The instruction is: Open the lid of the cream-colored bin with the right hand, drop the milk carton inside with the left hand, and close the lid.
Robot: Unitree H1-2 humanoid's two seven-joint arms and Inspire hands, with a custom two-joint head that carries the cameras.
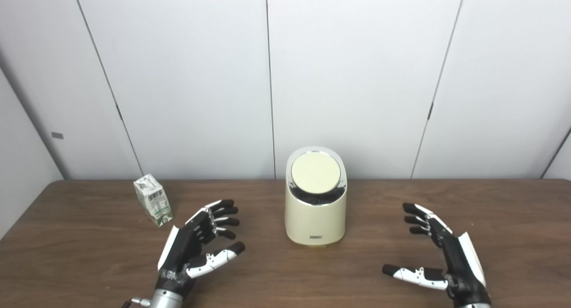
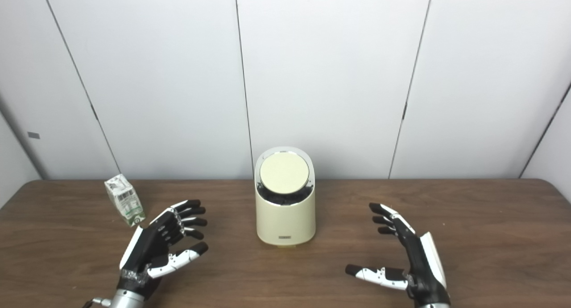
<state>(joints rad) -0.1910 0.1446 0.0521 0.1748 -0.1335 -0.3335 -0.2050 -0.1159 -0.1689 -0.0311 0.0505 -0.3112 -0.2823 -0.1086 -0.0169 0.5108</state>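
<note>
A dark brown wooden table (image 1: 89,254) meets white wall panels (image 1: 178,76). At centre stands the cream-colored cylindrical plastic bin (image 1: 316,219), its round lid (image 1: 315,172) closed; the small green-and-white milk carton (image 1: 153,199) stands at left. My left hand (image 1: 196,241) and right hand (image 1: 439,254) hover with fingers spread, empty.

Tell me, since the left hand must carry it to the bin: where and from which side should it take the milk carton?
Grip the milk carton across its flat side walls, below the gabled top, coming from the front right, where the open left hand already lies. It stands slightly tilted, apart from the bin.
</note>
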